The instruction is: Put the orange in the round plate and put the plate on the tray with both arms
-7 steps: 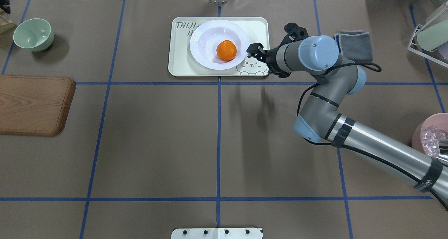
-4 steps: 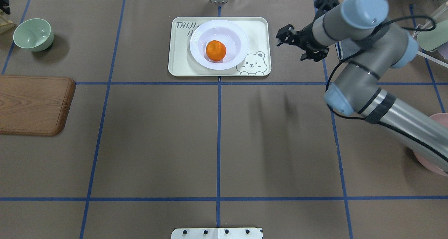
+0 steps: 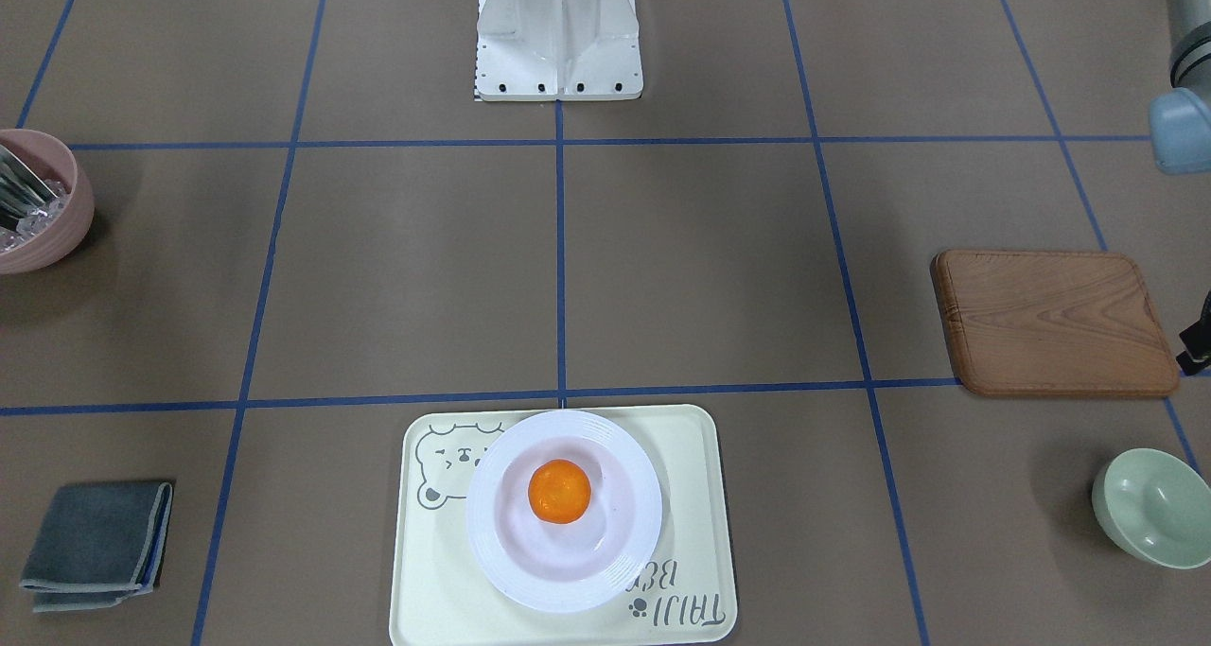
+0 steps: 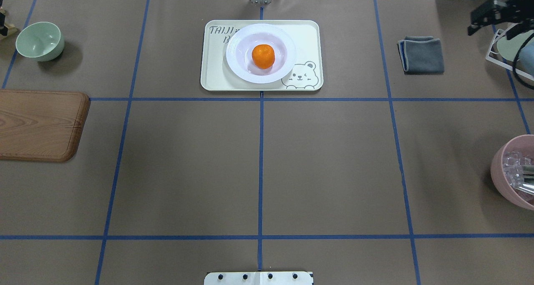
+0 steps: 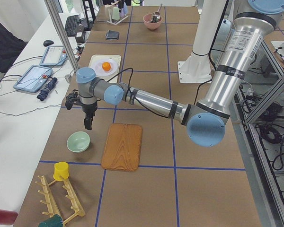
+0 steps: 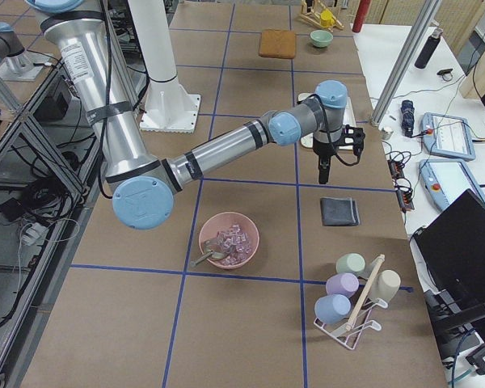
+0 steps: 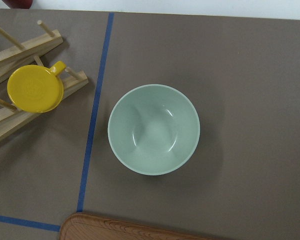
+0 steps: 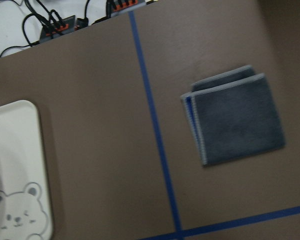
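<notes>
The orange (image 4: pixel 263 56) (image 3: pixel 559 491) lies in the well of the white round plate (image 4: pixel 292 53) (image 3: pixel 492 551). The plate stands on the cream bear tray (image 4: pixel 308 34) (image 3: pixel 691 457) at the far middle of the table. My right gripper (image 4: pixel 479 20) (image 6: pixel 322 174) hangs high at the far right, beyond the grey cloth and well clear of the tray; it is open. My left gripper (image 5: pixel 87 125) (image 3: pixel 1194 343) points down above the green bowl at the far left; I cannot tell whether it is open or shut.
A green bowl (image 4: pixel 40 41) (image 7: pixel 154 129) and a wooden board (image 4: pixel 39 124) sit on the left. A folded grey cloth (image 4: pixel 421 54) (image 8: pixel 235 120) lies right of the tray. A pink bowl (image 4: pixel 515 172) of ice is at the right edge. A yellow cup (image 7: pixel 35 89) hangs on a wooden rack.
My right arm has drawn back from the plate's right rim, up and out to the far right. The orange rolled left in the plate, then settled near the middle.
</notes>
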Controlling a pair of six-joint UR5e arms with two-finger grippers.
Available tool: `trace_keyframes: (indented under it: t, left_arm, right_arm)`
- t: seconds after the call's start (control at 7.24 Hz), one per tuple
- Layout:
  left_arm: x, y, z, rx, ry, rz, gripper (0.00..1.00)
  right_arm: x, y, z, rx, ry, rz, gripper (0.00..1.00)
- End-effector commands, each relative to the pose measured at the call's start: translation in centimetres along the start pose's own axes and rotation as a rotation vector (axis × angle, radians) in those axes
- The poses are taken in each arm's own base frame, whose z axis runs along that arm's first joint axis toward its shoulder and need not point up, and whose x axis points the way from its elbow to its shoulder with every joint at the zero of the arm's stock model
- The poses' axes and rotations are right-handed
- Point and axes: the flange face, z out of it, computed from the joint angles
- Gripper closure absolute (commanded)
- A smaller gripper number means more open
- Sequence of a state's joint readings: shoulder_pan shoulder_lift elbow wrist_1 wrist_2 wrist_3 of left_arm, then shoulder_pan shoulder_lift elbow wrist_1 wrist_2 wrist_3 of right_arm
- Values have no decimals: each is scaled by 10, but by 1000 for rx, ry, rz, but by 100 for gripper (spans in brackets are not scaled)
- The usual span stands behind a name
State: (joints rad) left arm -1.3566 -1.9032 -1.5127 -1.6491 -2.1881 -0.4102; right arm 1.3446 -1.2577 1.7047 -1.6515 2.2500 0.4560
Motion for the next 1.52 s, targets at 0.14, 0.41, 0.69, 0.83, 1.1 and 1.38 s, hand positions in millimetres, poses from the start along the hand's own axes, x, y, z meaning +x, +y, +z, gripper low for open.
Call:
trace_keyframes:
  t: [0.14,0.41,0.69,0.83,1.1,1.38]
  left_arm:
    - [-54,60,33,0,31,51,1]
    - [-83,72,29,-11,73,15,1]
    - [-135,95,13,-25,143,40,1]
    - [-155,107,8,-46,132,65,1]
    - [-171,126,-3,-79,123,48,1]
    - [-182,132,-6,-90,115,13,1]
  right_arm:
    - [193,71,0,-136,41,-246,0]
    - [237,120,15,-163,-21,-161,0]
    - [244,124,21,-135,-5,-181,0]
    - [248,123,23,-141,25,-181,0]
    - [251,125,24,-146,41,-178,0]
    - [253,125,26,-154,40,-169,0]
